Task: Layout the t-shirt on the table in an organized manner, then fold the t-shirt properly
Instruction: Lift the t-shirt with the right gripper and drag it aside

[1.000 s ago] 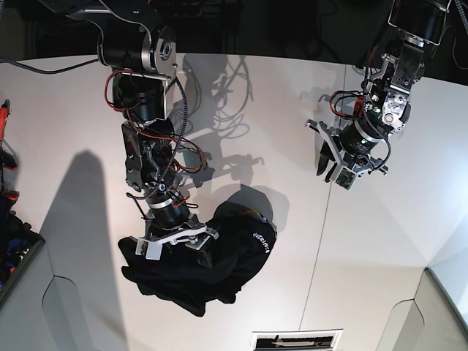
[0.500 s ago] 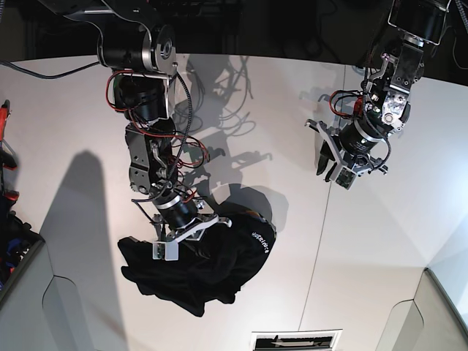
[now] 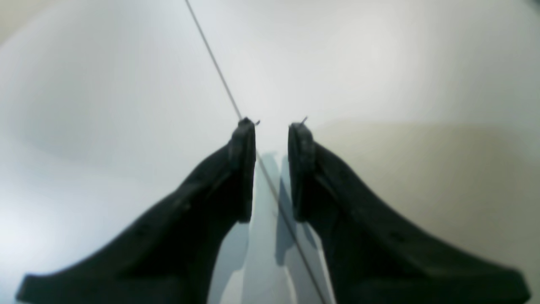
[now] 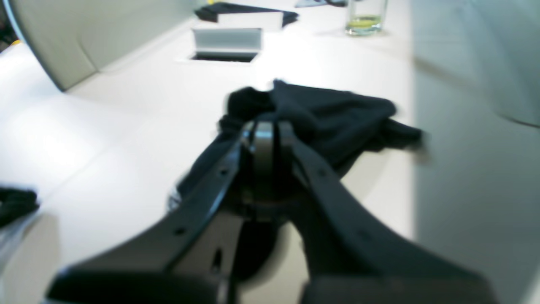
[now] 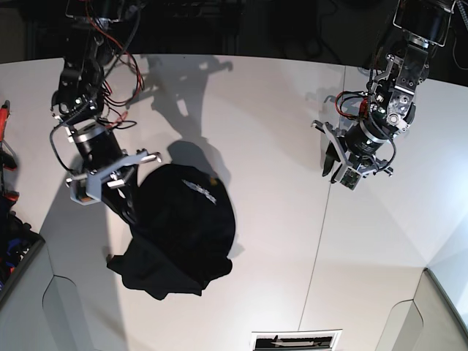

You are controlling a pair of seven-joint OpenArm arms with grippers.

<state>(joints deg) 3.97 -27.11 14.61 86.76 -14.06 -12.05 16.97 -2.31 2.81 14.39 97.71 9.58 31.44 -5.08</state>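
Right gripper [image 4: 266, 126] clamped on a fold of the shirt [image 5: 179, 234], which lies bunched on the table [image 5: 270, 117], left of the seam [image 5: 322, 227]. Left gripper [image 3: 272, 126] narrowly parted, empty, above the seam. Best: draw cloth outward low, so it spreads.

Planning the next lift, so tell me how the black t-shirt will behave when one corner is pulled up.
The t-shirt will probably hang limp: it lies bunched in soft folds on the table. It looks light, since the right end effector alone seems to hold an edge. Expect it to drag and unroll rather than slide as one piece, because most of the cloth lies bunched.
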